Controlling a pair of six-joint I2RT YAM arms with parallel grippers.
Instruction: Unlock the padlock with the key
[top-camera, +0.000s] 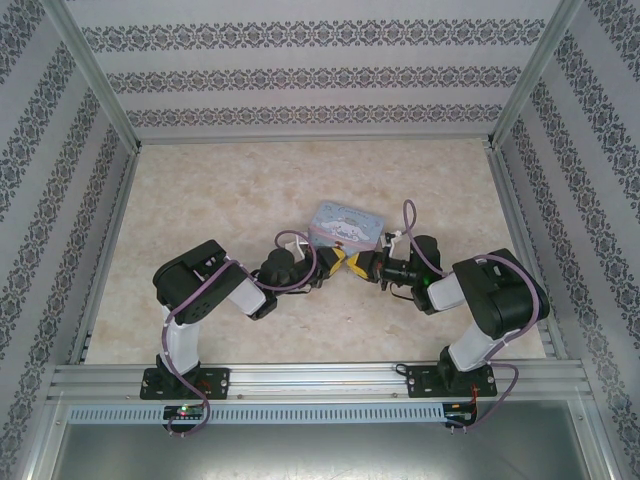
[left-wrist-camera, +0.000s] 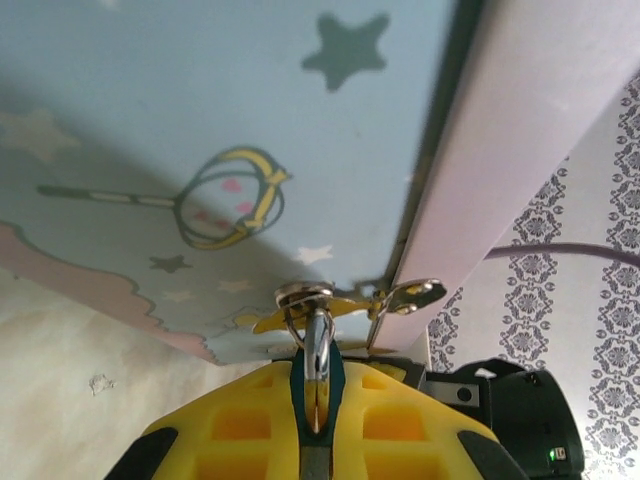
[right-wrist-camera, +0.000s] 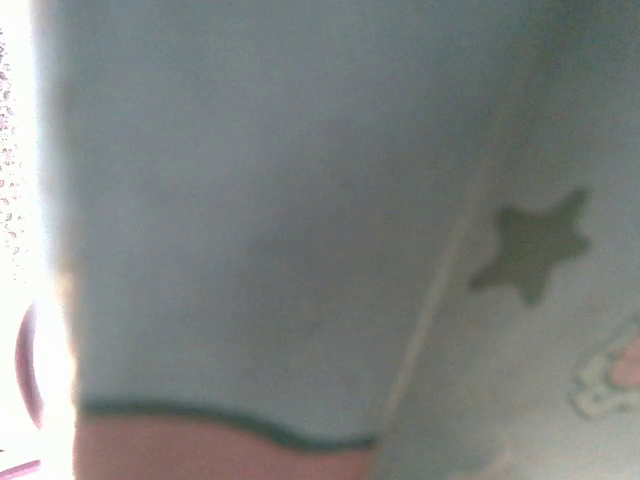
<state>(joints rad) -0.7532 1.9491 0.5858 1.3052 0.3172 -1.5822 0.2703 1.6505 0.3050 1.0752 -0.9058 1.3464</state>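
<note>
Up against the tin (left-wrist-camera: 200, 120) latch, the padlock (left-wrist-camera: 317, 375) shows a shiny silver body and thin silver shackle, pinched in the left tool (top-camera: 334, 262). Meanwhile the right tool (top-camera: 363, 266) is closed tight; can't tell if it holds the key, that wrist view's pure blur.

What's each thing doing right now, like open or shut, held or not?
tin box: lid shut, lying on the table.
left gripper: shut on the padlock.
padlock: pinched, shackle up at the tin's clasp; locked or not, cannot tell.
right gripper: shut, beside the tin box.
</note>
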